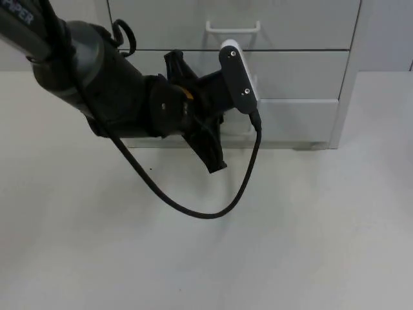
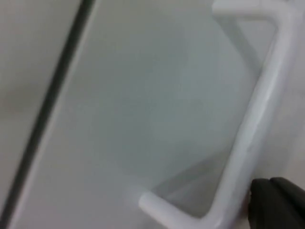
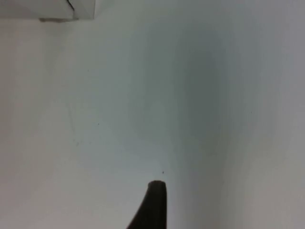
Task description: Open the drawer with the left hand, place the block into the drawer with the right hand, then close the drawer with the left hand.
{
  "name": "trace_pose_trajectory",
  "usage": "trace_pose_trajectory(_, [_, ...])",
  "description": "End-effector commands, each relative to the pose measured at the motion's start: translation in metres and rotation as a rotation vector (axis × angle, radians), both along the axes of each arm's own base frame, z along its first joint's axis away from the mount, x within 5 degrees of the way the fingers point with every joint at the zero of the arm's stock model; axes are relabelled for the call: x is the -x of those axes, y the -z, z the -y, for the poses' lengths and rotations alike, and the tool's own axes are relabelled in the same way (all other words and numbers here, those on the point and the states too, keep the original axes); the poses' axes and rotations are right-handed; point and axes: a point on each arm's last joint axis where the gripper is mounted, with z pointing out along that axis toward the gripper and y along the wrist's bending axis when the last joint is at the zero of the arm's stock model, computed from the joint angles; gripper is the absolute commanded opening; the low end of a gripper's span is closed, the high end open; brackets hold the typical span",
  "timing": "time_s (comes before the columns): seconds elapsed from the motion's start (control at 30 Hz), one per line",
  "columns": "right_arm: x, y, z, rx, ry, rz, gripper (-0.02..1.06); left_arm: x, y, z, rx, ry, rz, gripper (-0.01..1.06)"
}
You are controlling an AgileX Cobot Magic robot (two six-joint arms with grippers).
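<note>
Reaching across the white counter (image 1: 193,258), the left arm (image 1: 97,84) has its left gripper (image 1: 219,123) right up against the front of the grey drawer cabinet (image 1: 290,71) that stands at the back of the counter. From the top view the gripper lies level with the lower drawer (image 1: 297,119), and one black finger (image 1: 210,152) sticks out low toward the counter. The arm's own bulk hides the fingertips there, so whether the fingers are spread or pressed together cannot be told.

The left wrist view looks close onto a pale drawer front (image 2: 133,109) with a white bracket-shaped handle (image 2: 248,143) standing off it; a black fingertip (image 2: 276,202) sits just beside the handle's bar, perhaps touching it, though the blur makes that hard to settle. A dark seam (image 2: 43,114) runs along the panel's edge.

All drawers seen from above sit flush with the cabinet face, and the upper drawer's white handle (image 1: 232,27) is free.

The right gripper (image 3: 152,205) hangs over bare counter, one dark fingertip visible, with a corner of the cabinet's base (image 3: 57,9) well away from it; its fingers' state cannot be told either.
</note>
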Motion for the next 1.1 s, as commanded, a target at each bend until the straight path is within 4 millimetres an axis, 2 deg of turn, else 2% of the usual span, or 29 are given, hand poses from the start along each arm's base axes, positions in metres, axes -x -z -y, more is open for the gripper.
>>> trace_pose_trajectory(0.0, [0.001,-0.002,0.000,-0.002,0.001,0.013,0.78,-0.011,-0.005,-0.005,0.015,-0.079,0.071,0.00])
trace_pose_trajectory(0.17, [0.001,-0.002,0.000,-0.002,0.001,0.013,0.78,-0.007,-0.009,-0.002,0.046,-0.112,0.042,0.00])
trace_pose_trajectory(0.37, [0.001,-0.002,0.000,-0.004,0.001,0.013,0.78,0.003,-0.030,0.010,0.103,-0.130,0.020,0.00])
trace_pose_trajectory(0.5, [0.001,-0.002,0.000,-0.003,0.001,0.016,0.78,0.026,-0.048,0.026,0.187,-0.090,-0.185,0.00])
trace_pose_trajectory(0.53, [0.001,-0.002,0.000,-0.003,0.001,0.016,0.78,0.026,-0.048,0.026,0.187,-0.090,-0.185,0.00])
trace_pose_trajectory(0.63, [0.001,-0.002,0.000,-0.003,0.001,0.016,0.78,0.044,-0.069,0.032,0.324,-0.078,-0.333,0.00])
trace_pose_trajectory(0.73, [0.001,-0.002,0.000,-0.003,0.001,0.016,0.78,0.055,-0.085,0.030,0.377,-0.064,-0.373,0.00])
trace_pose_trajectory(0.8, [0.001,-0.002,0.000,-0.003,0.000,0.019,0.78,0.071,-0.109,0.021,0.429,-0.062,-0.366,0.00])
trace_pose_trajectory(0.87, [0.001,-0.002,-0.001,-0.011,-0.003,0.019,0.78,0.078,-0.116,0.017,0.444,-0.059,-0.372,0.00])
trace_pose_trajectory(0.97, [0.001,-0.003,-0.007,-0.030,-0.057,0.024,0.78,0.103,-0.146,0.003,0.523,-0.029,-0.404,0.00])
trace_pose_trajectory(1.0, [0.001,-0.003,-0.007,-0.030,-0.057,0.024,0.78,0.103,-0.146,0.003,0.523,-0.029,-0.404,0.00])
trace_pose_trajectory(1.07, [0.001,-0.003,-0.019,-0.023,-0.124,0.036,0.78,0.122,-0.168,-0.007,0.585,0.010,-0.453,0.00])
